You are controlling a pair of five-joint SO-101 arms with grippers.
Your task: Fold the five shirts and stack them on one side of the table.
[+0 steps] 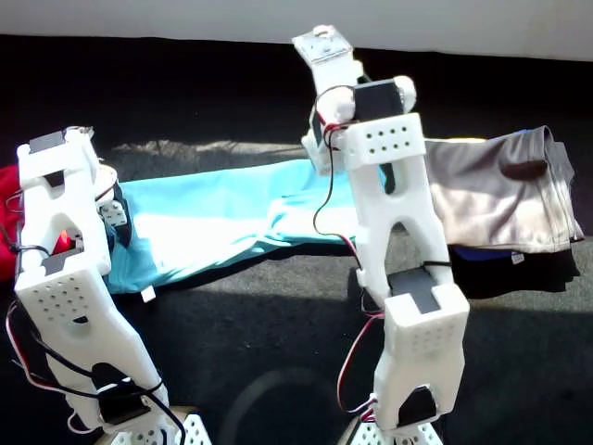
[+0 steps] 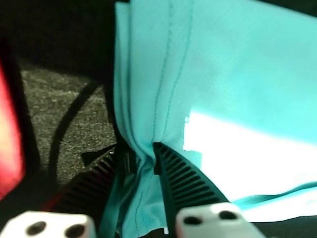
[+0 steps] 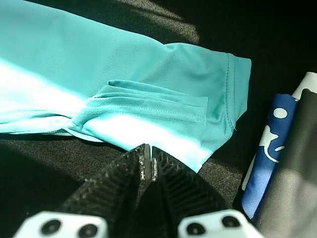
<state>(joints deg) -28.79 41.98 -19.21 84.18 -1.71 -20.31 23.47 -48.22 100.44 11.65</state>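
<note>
We see the turquoise shirt [image 1: 213, 222] [image 2: 223, 74] [image 3: 99, 74] spread lengthwise across the middle of the dark table [image 1: 278, 334], running from one arm to the other. Its end nearest the left arm is gathered into folds, and the left gripper [image 2: 143, 154] is clenched on those folds, with cloth pinched between its ribbed black fingers [image 2: 183, 173]. At the other end, the short sleeve is folded back on top of the shirt. The right gripper [image 3: 147, 159] hangs over the hem edge with its fingers pressed together and nothing between them; we cannot tell whether the tips touch the cloth. Just beside that end of the turquoise shirt sits a stack of folded shirts. It has a grey shirt [image 1: 500, 190] on top, a blue shirt [image 3: 270, 148] with white print under it, and a black shirt [image 1: 523, 269] at the bottom. On the opposite side, behind the left arm at the table's edge, lies a red shirt [image 1: 7, 209] [image 2: 10, 134], close to the gripped end but apart from it.
</note>
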